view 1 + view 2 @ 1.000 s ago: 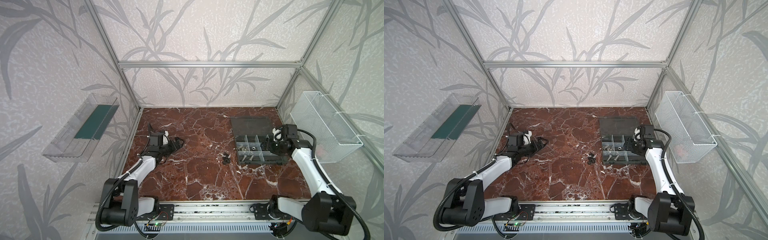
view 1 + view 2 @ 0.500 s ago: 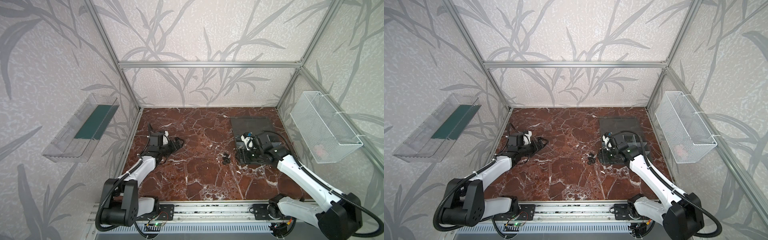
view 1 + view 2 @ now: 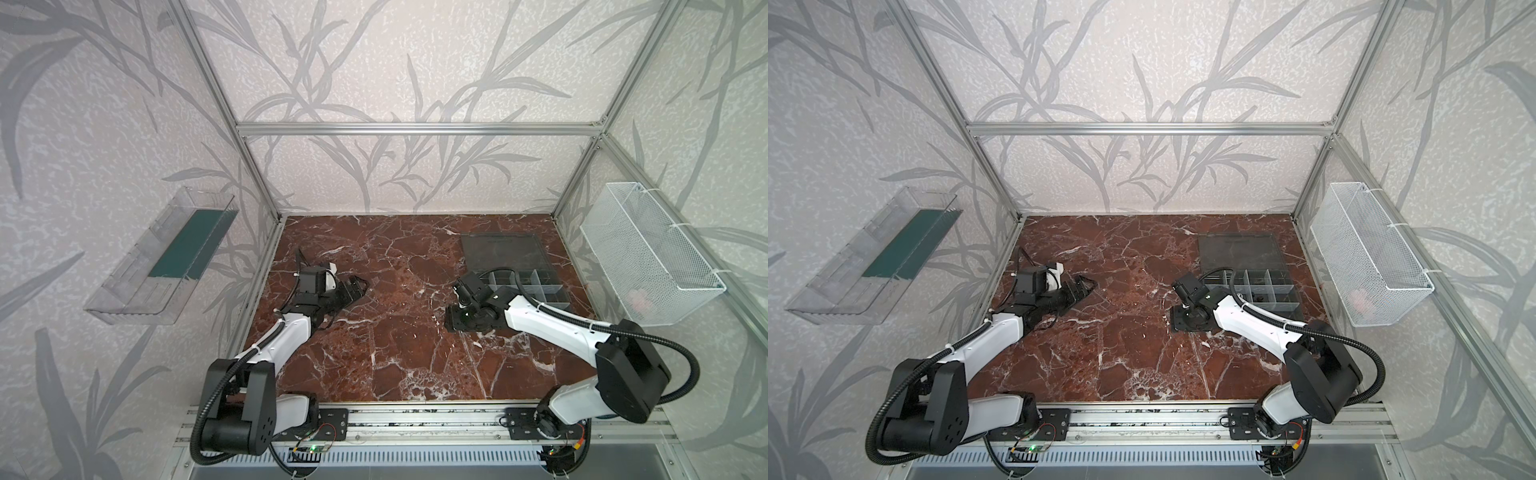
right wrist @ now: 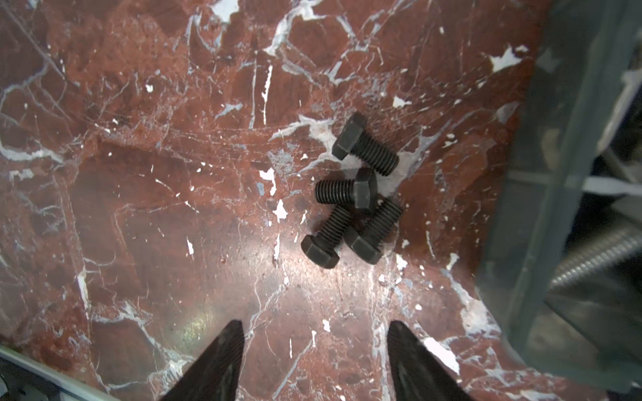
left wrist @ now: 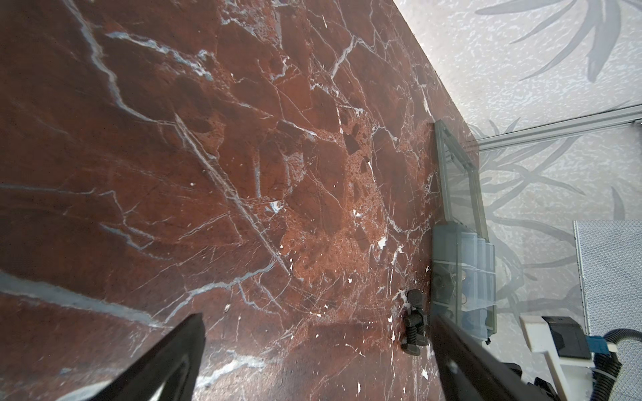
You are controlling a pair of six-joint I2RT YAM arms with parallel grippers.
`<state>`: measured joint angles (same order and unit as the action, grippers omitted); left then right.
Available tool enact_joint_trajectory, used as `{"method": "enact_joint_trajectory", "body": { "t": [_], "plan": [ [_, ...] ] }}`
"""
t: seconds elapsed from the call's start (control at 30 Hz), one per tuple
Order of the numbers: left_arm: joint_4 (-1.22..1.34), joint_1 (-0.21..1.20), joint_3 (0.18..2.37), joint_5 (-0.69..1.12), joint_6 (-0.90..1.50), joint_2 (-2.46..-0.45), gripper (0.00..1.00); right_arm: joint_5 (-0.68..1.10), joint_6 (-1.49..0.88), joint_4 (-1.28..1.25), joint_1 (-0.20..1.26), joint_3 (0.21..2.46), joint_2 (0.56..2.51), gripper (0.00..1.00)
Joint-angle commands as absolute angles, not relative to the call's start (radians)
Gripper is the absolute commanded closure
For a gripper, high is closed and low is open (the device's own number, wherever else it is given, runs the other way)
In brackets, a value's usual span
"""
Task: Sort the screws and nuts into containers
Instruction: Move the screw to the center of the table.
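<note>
Several black hex-head screws point(image 4: 354, 194) lie in a small heap on the marble, just left of the dark grey organiser box point(image 3: 532, 286) whose compartments are the containers. My right gripper point(image 4: 314, 328) hangs open and empty a short way off the heap; in both top views it point(image 3: 455, 322) covers the screws. A silver screw point(image 4: 597, 257) lies inside the box. My left gripper point(image 5: 316, 323) rests open and empty at the left point(image 3: 357, 286), facing the heap point(image 5: 415, 323) from afar. I cannot make out any nuts.
The box's flat lid point(image 3: 503, 251) lies open behind it on the marble. A white wire-mesh basket point(image 3: 648, 257) hangs on the right wall and a clear tray with a green strip point(image 3: 166, 257) on the left wall. Aluminium posts edge the table.
My right arm has swung left from over the organiser box to above the black screws, and its jaws have narrowed slightly. The left arm has not moved.
</note>
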<state>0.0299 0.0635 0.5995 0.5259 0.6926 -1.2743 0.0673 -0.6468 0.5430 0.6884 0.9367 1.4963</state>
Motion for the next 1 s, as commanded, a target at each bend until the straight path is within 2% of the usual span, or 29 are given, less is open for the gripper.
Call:
{"method": "enact_joint_trajectory", "body": {
  "t": [0.0,0.4,0.97],
  "plan": [
    [0.021,0.060,0.597,0.529,0.690,-1.256,0.01,0.061,-0.710,0.524,0.696,0.977,1.535,0.34],
    [0.021,0.056,0.600,0.529,0.681,-1.266,0.01,0.062,-0.762,0.494,0.704,1.012,1.648,0.34],
    [0.020,0.047,0.597,0.528,0.672,-1.275,0.01,0.000,-0.783,0.516,0.704,1.044,1.750,0.40]
  ]
}}
